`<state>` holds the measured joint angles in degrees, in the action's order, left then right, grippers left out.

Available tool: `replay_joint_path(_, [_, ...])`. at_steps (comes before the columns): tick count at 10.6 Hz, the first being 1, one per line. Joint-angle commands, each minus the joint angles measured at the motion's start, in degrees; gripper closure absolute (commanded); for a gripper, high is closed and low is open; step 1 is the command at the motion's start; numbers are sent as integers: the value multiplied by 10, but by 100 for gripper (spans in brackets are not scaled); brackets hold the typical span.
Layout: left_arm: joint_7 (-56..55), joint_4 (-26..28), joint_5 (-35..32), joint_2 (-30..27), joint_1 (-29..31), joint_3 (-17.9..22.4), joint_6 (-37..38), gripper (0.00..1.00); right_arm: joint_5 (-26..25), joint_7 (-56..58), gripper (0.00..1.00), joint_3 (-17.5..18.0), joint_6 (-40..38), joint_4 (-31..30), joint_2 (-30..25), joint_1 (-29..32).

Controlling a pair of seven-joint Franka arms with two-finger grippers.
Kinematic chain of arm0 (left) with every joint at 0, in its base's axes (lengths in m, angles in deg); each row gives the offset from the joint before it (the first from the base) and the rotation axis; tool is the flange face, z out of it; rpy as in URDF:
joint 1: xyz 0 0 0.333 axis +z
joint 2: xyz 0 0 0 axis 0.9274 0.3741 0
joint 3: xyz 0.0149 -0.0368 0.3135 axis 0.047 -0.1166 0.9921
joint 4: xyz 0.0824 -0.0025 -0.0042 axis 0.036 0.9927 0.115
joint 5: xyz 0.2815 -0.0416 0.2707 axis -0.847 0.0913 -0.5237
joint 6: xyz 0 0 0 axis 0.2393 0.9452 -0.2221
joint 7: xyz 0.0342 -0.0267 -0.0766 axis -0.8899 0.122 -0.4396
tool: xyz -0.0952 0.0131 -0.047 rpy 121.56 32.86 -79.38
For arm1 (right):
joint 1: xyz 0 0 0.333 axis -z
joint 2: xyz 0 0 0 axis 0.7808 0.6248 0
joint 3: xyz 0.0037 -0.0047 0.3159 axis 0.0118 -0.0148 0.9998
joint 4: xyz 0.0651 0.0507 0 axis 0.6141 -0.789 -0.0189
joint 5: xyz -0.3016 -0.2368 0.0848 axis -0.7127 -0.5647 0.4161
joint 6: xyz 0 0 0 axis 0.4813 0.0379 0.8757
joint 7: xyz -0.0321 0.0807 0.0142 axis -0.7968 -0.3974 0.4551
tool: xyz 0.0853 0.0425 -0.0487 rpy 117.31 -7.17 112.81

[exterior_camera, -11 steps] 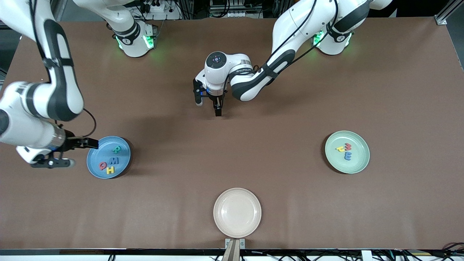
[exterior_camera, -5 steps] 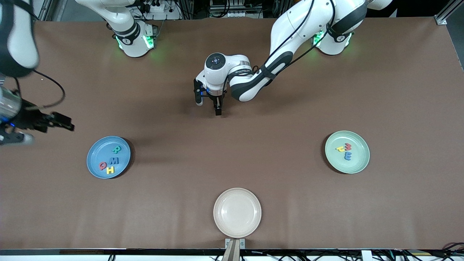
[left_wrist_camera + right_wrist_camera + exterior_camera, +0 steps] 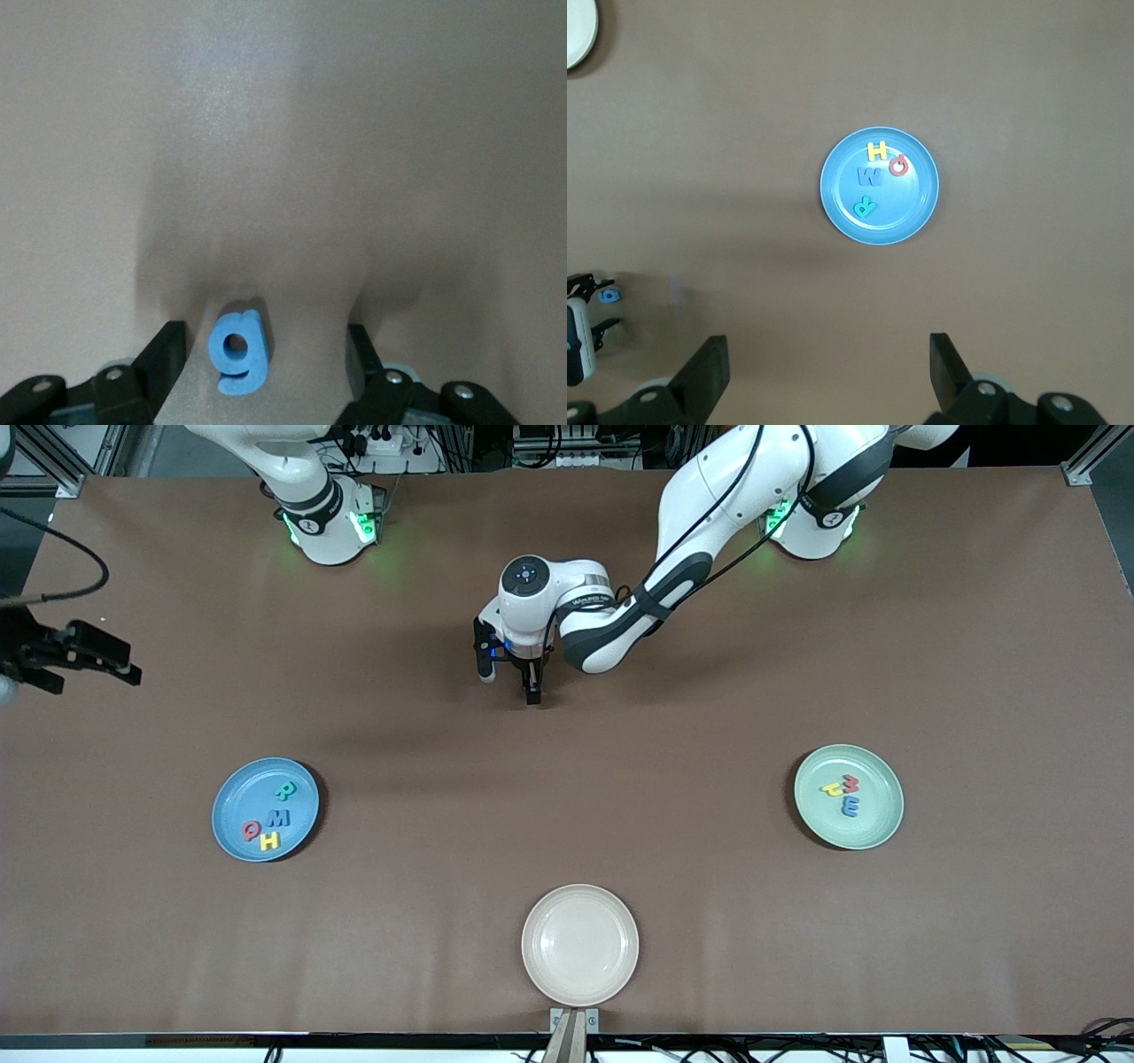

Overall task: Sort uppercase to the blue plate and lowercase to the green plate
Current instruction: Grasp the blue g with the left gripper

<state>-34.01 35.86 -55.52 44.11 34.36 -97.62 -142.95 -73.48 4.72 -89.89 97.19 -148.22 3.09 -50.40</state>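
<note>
- On the blue plate [image 3: 232,821], toward the right arm's end of the table, lie four capitals: teal R [image 3: 284,789], blue W [image 3: 280,817], red Q [image 3: 252,831], yellow H [image 3: 269,840]. R and W sit in the plate's half toward the table centre; Q and H just beside each other.
- Green plate [image 3: 873,828], toward the left arm's end, holds three lowercase pieces: yellow h [image 3: 832,787], red w [image 3: 851,783], blue m [image 3: 849,807], clustered close.
- Blue g [image 3: 239,350] lies flat on the bare table near mid-table, well apart from both plates, farther from the front camera than either.
- Left gripper [image 3: 509,677] is down at the table over the g; the wrist view shows the letter between the two fingers [image 3: 164,363], a gap on each side, no contact seen. Jaws spread.
- Right gripper [image 3: 830,376] is raised high, near the table's edge at the right arm's end; fingers wide apart, nothing between them. Its wrist view looks down on the blue plate.
- Beige plate [image 3: 580,944] sits nearest the front camera, mid-table, with nothing on it.
</note>
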Motion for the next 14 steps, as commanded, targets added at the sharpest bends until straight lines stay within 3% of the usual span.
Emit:
replay_joint_path(1, [2, -9, -18, 6, -5, 8, -4, 37, -14, -29, 0, -6, -41, 8, -21, -23])
replay_joint_path(3, [2, -9, -18, 6, -4, 9, -4, 61, -20, -52, 0, -67, -50, 10, -21, -99])
replay_joint_path(6, [1, -10, -17, -2, 2, 16, -4, 100, -21, -48, 0, -85, -33, 8, -22, -110])
replay_joint_path(8, [1, -8, -9, -17, 21, 15, 6, 100, -13, -46, 0, -79, -25, 8, -21, -85])
replay_joint_path(11, [3, -5, 19, -64, 74, -3, 78, 100, -10, -41, 0, -15, -16, 4, -22, -16])
replay_joint_path(14, [8, 6, 47, -131, 210, -77, 183, 100, -14, -39, 0, -14, -10, 3, -23, -17])
